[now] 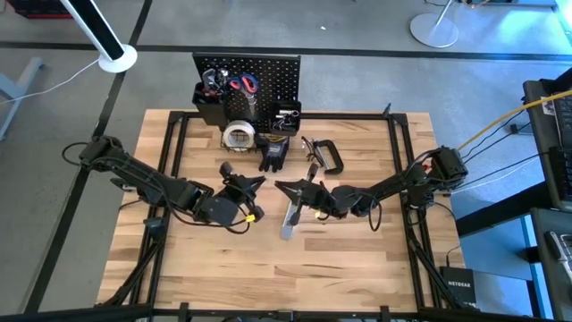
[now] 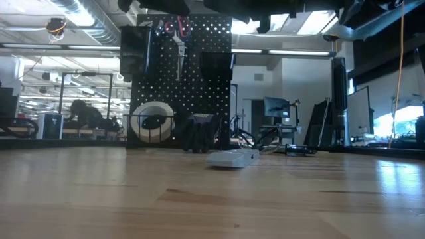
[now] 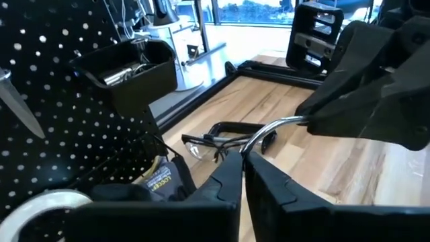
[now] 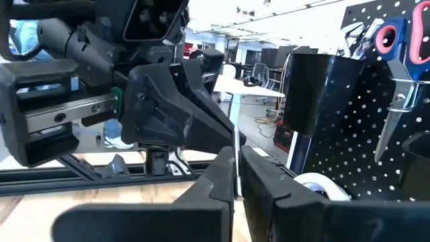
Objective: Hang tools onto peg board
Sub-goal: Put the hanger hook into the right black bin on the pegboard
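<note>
Both end effectors, left [image 1: 253,183] and right [image 1: 288,188], are closed on a thin silver hook mid-table, the silver level bar [image 1: 292,219] left flat on the wooden table [image 1: 357,268] below the right, presumably staged for hanging on the upright black perforated peg board [image 1: 268,72].

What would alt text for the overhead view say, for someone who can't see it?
Two dark robot arms meet mid-table, left hand and right hand both shut, above a silver level bar. Behind them stands the peg board, with a tape roll, gloves and C-clamp nearby.
</note>
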